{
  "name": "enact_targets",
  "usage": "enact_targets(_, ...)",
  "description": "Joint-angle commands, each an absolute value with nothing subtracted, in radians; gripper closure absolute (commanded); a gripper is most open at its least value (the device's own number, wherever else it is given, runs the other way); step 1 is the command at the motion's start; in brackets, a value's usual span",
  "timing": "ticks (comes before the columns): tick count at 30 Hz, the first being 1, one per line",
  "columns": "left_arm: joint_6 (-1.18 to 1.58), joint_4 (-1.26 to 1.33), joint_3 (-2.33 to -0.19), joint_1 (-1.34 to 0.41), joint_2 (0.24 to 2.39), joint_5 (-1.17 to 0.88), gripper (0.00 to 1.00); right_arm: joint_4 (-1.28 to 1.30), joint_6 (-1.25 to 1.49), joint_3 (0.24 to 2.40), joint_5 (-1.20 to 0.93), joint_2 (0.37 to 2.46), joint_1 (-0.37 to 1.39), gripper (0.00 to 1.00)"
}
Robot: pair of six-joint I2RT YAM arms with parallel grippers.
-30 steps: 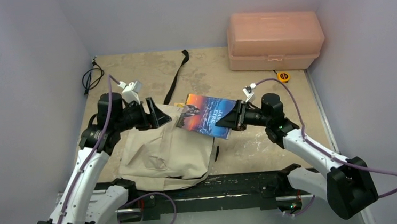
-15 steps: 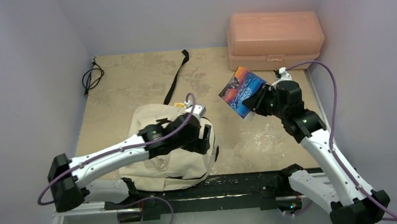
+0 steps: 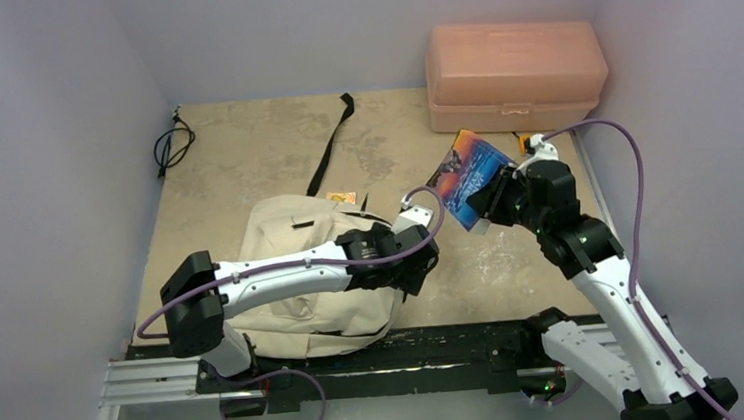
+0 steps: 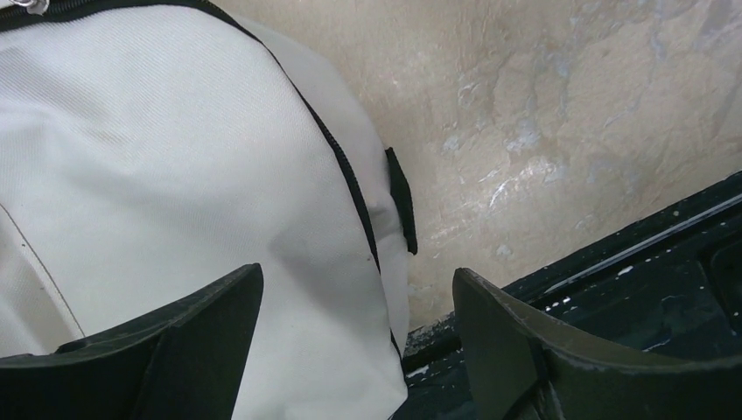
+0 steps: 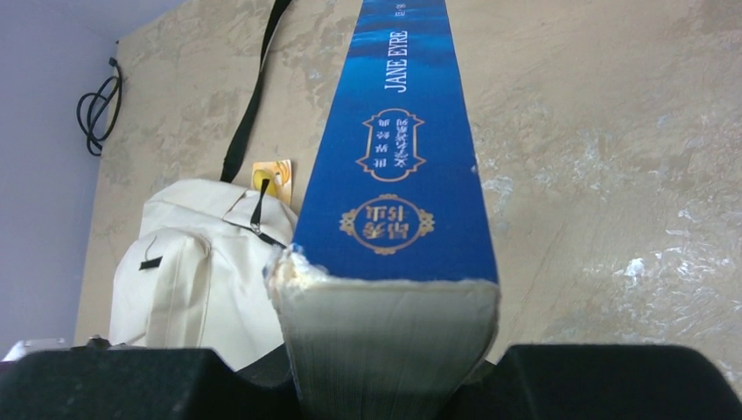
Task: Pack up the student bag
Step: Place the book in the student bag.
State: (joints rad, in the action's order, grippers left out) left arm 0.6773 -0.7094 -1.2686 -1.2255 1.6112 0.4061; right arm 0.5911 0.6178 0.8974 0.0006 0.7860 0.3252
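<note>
A: Left tool (image 3: 418,267) swung across the bag (image 3: 303,276), which lies near-left on the surface (image 3: 243,150); its jaws stand apart at the bag's right edge.
B: Right tool (image 3: 493,198) clamps the book (image 3: 465,173). Bag looks closed, so pushing now just shoves fabric.

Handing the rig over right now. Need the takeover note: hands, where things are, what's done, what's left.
Left hand: open, empty, low over the right edge of the student bag.
Right hand: shut on the Jane Eyre book, held up off the table, to the right of the bag.
Bag: lying at the near edge; no opening shows in any view.
Done: book picked up.
Left: get the bag open, put the book inside.
</note>
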Motion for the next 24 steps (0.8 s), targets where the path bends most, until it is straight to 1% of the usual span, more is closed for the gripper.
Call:
enact_targets(1,0.671,-0.773,-1.307,-1.248,1.644,0.45,0.24,0.421,0.581,0.943,-0.065,0.788,0.325,1.0)
enact_targets(3,0.674,-0.789,-1.295,-1.25,1.644,0.45,0.33,0.419,0.581,0.941,-0.092,0.8,0.325,1.0)
enact_targets(6,0.669,-0.801,-1.272,-1.25,1.613,0.462,0.52,0.411,0.582,0.929,-0.13,0.815,0.326,1.0)
enact_targets(11,0.638,-0.841,-1.265,-1.249,1.528,0.524,0.78,0.418,0.537,0.935,-0.155,0.865,0.325,1.0)
enact_targets(13,0.624,-0.852,-1.261,-1.245,1.492,0.549,0.92,0.427,0.52,0.945,-0.189,0.891,0.327,1.0)
enact_targets(15,0.614,-0.865,-1.255,-1.233,1.458,0.574,1.0,0.44,0.503,0.954,-0.222,0.913,0.325,1.0)
enact_targets(20,0.571,-0.873,-1.207,-1.166,1.336,0.612,1.0,0.454,0.466,0.971,-0.275,0.936,0.325,1.0)
enact_targets(24,0.522,-0.852,-1.148,-1.069,1.208,0.583,1.0,0.473,0.433,0.999,-0.299,0.941,0.326,1.0)
